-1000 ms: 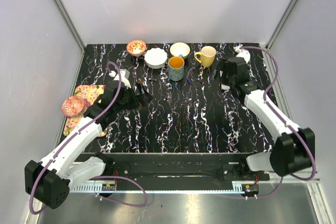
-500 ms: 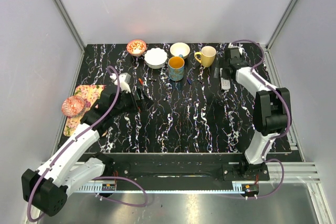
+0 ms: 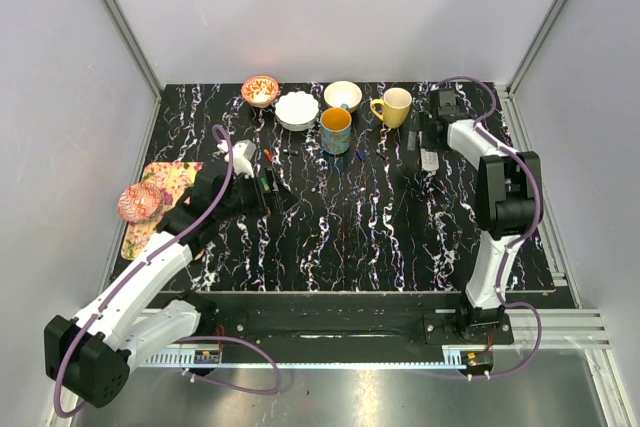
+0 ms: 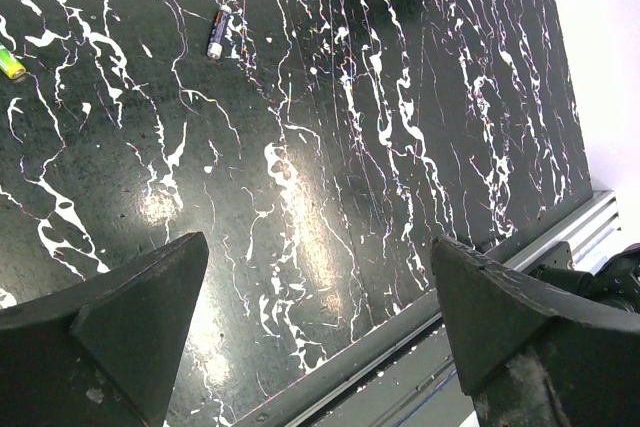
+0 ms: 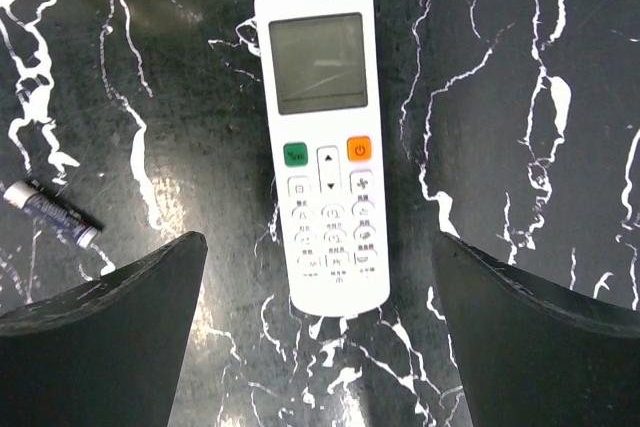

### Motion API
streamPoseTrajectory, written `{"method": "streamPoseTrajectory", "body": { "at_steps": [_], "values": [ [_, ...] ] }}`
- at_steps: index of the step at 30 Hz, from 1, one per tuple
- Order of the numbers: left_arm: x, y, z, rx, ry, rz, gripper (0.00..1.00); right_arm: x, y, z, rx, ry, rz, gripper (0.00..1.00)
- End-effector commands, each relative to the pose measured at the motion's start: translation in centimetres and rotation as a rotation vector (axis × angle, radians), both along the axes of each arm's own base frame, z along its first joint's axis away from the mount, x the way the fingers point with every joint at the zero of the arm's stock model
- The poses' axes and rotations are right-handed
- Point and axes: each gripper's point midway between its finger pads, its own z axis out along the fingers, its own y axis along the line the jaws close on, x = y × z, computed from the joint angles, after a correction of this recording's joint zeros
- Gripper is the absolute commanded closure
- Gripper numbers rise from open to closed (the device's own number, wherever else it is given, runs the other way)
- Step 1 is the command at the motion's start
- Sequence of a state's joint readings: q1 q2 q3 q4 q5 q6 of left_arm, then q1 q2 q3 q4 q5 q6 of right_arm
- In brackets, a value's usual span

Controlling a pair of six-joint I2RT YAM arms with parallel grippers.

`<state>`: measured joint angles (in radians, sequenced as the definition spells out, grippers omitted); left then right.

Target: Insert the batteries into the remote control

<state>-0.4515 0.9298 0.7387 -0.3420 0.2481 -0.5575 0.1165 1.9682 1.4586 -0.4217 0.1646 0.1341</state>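
Right arm [image 3: 497,197] bent double, fingers [image 5: 100,342] spread above remote control [image 5: 322,137]; left fingers [image 4: 110,337] spread.

table [image 3: 380,237]: black, white marble-ish veins all over
remote control [image 5: 322,147]: white, grey screen, one green button, one orange
mug [image 3: 394,106]: plain yellow
bowl [image 3: 296,110]: white
cloth [image 3: 175,176]: pink-yellow floral print

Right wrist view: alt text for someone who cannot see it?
A white remote control lies button-side up on the black marbled table, framed by the open right gripper above. A small battery lies near the picture's left edge.
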Motion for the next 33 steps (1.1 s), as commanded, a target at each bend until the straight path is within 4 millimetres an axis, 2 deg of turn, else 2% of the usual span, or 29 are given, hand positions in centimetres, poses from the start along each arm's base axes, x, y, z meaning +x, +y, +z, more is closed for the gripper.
{"method": "streamPoseTrajectory", "body": {
  "at_steps": [1,6,11,16,24,26,30,33],
  "values": [
    [0.4,-0.7,1.6,-0.034,-0.06,-0.026,0.01,1.1,-0.5,-0.6,-0.012,0.026,-0.017,0.01],
    [0.6,-0.8,1.0,-0.029,-0.039,-0.023,0.01,1.3,-0.7,-2.0,-0.026,0.05,-0.029,0.07],
    [0.7,-1.1,1.1,-0.04,-0.037,-0.034,0.01,1.4,-0.8,-2.4,-0.028,0.058,-0.027,0.13],
    [0.7,-1.3,0.9,-0.045,-0.027,-0.036,0.01,0.9,-0.7,-3.3,-0.024,0.085,-0.031,0.29],
    [0.5,-1.5,0.3,-0.062,-0.002,-0.037,0.01,-0.5,-1.3,-4.8,-0.047,0.133,-0.061,0.32],
    [0.4,-1.5,0.3,-0.069,-0.002,-0.039,0.01,-0.7,-1.4,-4.6,-0.048,0.129,-0.064,0.34],
    [0.3,-1.5,0.3,-0.076,-0.003,-0.033,0.01,-1.0,-1.3,-4.9,-0.037,0.141,-0.066,0.52],
    [0.2,-1.3,0.4,-0.077,-0.009,-0.028,0.01,-1.4,-1.4,-4.9,-0.041,0.147,-0.082,0.58]
  ]
}}
